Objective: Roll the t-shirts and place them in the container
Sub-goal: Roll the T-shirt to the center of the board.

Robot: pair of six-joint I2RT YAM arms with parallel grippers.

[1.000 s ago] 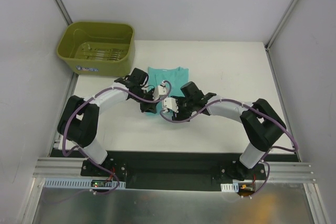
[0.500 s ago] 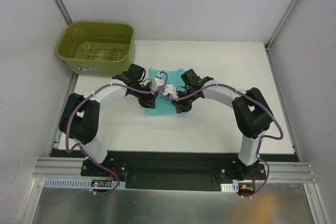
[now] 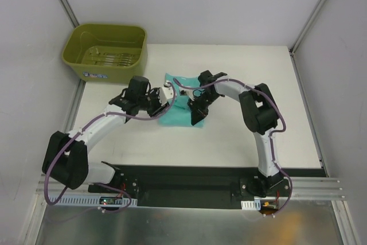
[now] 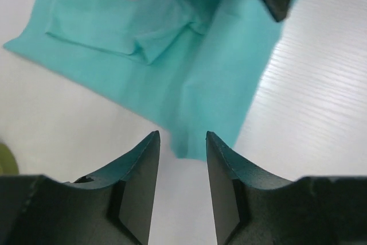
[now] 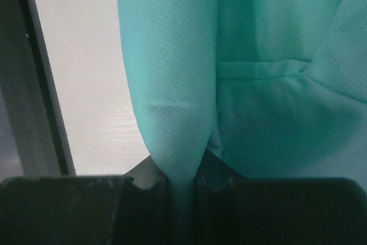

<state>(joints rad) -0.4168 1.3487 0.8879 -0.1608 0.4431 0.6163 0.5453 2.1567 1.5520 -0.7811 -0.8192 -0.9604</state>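
The plain teal-green short-sleeved t-shirt of thin fabric [image 3: 179,116] lies rumpled and partly folded on the white surface [image 3: 258,84], around the middle and between the 2 arms. The right hand [image 5: 182,177] sits at the shirt's right side with its 2 fingers pressed together on a raised fold of the fabric, which rises from the pinch as a rounded ridge; more of the shirt, with a stitched hem line, lies to the right of it. The left hand [image 4: 182,133] is raised above the shirt's near left corner with its 2 dark fingers spread, a clear gap between them; that corner of the cloth shows in the gap, not clamped. An olive-green rectangular plastic tub [image 3: 104,26] stands at the far left corner, well apart from the shirt
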